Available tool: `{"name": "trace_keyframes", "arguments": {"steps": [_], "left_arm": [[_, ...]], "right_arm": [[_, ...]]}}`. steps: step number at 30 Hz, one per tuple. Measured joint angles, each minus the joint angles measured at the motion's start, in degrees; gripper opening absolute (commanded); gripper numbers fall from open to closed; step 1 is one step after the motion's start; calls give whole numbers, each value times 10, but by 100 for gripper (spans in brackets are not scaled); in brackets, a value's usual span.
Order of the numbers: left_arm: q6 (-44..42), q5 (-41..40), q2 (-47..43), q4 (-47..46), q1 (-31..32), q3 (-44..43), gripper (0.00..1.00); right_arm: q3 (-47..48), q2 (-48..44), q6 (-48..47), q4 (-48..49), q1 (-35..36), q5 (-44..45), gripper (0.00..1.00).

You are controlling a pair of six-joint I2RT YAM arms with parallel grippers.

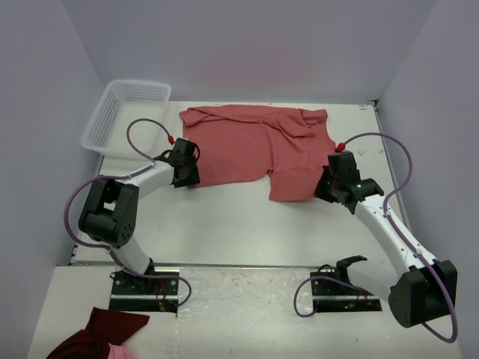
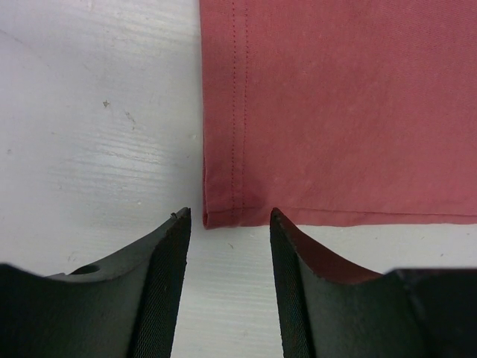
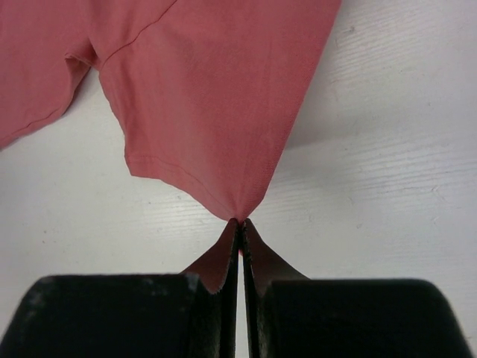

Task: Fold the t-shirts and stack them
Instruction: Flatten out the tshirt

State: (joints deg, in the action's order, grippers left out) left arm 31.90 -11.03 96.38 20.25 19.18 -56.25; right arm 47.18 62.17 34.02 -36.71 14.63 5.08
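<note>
One salmon-red t-shirt (image 1: 247, 146) lies spread and partly rumpled across the far half of the white table (image 1: 224, 224). My left gripper (image 1: 187, 178) is at its lower left corner. In the left wrist view the hemmed corner of the t-shirt (image 2: 216, 212) lies flat between the tips of the left gripper (image 2: 229, 216), whose jaws stand apart. My right gripper (image 1: 323, 191) is at the shirt's lower right flap. The right wrist view shows that gripper (image 3: 240, 222) shut on a pinched point of the t-shirt (image 3: 209, 97).
A white plastic basket (image 1: 127, 112) stands at the far left corner of the table. A dark maroon cloth bundle (image 1: 97, 336) with a pink patch lies on the near ledge at the bottom left, beside the left arm's base.
</note>
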Motion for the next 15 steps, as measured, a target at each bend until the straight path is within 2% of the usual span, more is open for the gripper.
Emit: {"name": "trace_keyframes", "arguments": {"steps": [6,8,9,14,15], "left_arm": [[0,0,9,-5,0,0,44],[0,0,16,-9,0,1,40],[0,0,19,-11,0,2,35],[-1,-2,23,-24,0,5,27],[-1,-2,23,-26,0,5,23]], "right_arm": [[0,0,0,0,0,-2,0],[0,0,0,-1,0,-2,0],[0,0,0,-1,0,-2,0],[0,-7,0,-4,0,-2,0],[0,-8,0,-5,1,-2,0]]}}
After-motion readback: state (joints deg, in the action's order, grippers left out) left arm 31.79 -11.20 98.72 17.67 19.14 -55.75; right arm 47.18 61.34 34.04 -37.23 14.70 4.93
